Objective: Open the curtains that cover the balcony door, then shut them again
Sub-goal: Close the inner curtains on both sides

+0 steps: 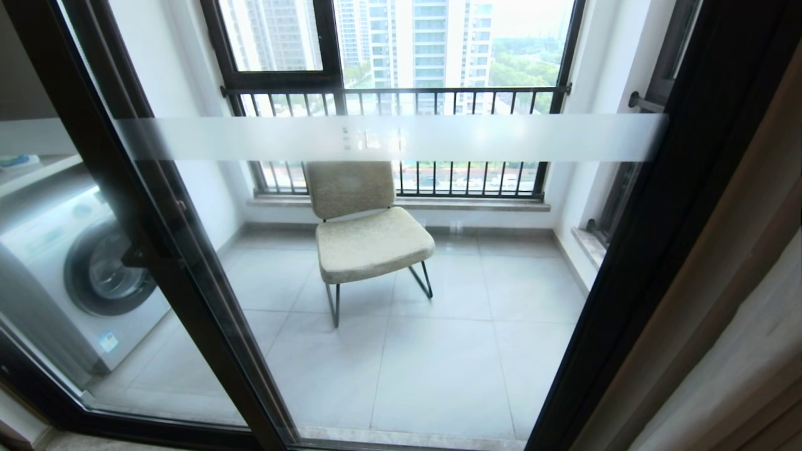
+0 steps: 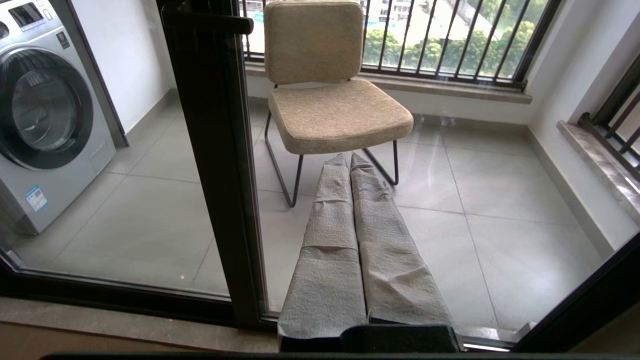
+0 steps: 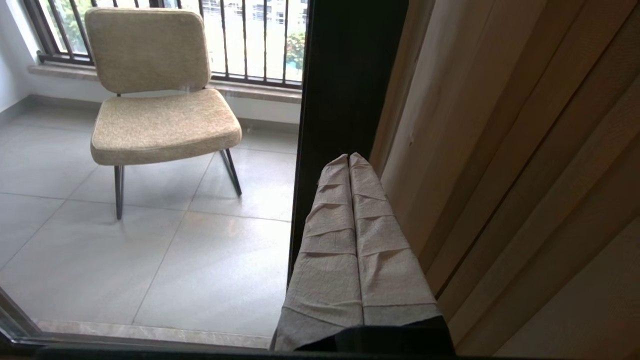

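The curtains (image 3: pixel 525 165) are hanging bunched at the right edge of the balcony door (image 1: pixel 401 138), leaving its glass uncovered, so the opening half looks done and drawing them back across is what remains. The right tool (image 3: pixel 349 159), its cloth-wrapped fingers pressed together on nothing, is pointing at the door frame just beside the nearest pleats, probably lining up to catch the fabric. The left tool (image 2: pixel 348 159), likewise together and empty, is sitting idle facing the chair (image 2: pixel 330 95) beyond the glass.

Chair (image 1: pixel 366 235) behind balcony door (image 1: pixel 401 138)
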{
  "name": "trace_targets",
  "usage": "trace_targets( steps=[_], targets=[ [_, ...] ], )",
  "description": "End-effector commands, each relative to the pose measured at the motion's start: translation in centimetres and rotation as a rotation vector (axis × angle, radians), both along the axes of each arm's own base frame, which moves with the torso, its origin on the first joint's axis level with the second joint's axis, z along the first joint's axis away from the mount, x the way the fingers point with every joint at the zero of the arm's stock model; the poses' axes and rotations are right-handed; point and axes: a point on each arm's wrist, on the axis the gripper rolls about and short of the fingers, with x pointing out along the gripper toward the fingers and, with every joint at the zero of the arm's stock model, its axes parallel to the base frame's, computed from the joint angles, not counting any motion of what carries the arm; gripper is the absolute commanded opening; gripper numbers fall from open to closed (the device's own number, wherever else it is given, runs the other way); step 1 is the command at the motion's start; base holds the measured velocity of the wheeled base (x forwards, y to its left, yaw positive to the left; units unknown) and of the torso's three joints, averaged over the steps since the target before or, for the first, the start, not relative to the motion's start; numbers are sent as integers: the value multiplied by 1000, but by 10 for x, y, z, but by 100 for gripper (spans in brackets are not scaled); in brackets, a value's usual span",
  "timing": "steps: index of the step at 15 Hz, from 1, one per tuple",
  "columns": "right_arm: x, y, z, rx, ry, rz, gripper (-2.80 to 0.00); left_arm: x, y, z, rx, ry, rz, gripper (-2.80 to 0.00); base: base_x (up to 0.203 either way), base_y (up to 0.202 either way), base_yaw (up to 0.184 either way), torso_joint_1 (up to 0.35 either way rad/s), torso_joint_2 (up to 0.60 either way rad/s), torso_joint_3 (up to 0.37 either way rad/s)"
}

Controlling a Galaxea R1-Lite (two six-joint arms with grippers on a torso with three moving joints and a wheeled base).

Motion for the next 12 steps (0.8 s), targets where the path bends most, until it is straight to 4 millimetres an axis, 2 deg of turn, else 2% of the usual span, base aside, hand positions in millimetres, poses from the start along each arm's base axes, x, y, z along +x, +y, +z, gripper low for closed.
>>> trace_targets(
  steps=[1, 5, 9, 10, 12],
  targets=[
    [9, -2, 9, 4, 33, -35, -280, 0, 0, 0, -1, -1, 1, -280, 0, 0, 0, 0, 0, 0],
    [14, -3, 30, 0, 11, -77, -280, 0, 0, 0, -1, -1, 1, -280, 0, 0, 0, 0, 0, 0],
    [17, -6, 36, -1, 2, -145, -280, 0, 0, 0, -1, -1, 1, -280, 0, 0, 0, 0, 0, 0],
    [19, -7, 39, 4, -1, -152, 0, 0, 0, 0, -1, -1, 1, -280, 0, 0, 0, 0, 0, 0],
    [24, -10, 45, 21, -13, -152, 0, 0, 0, 0, -1, -1, 1, -280, 0, 0, 0, 0, 0, 0]
  ],
)
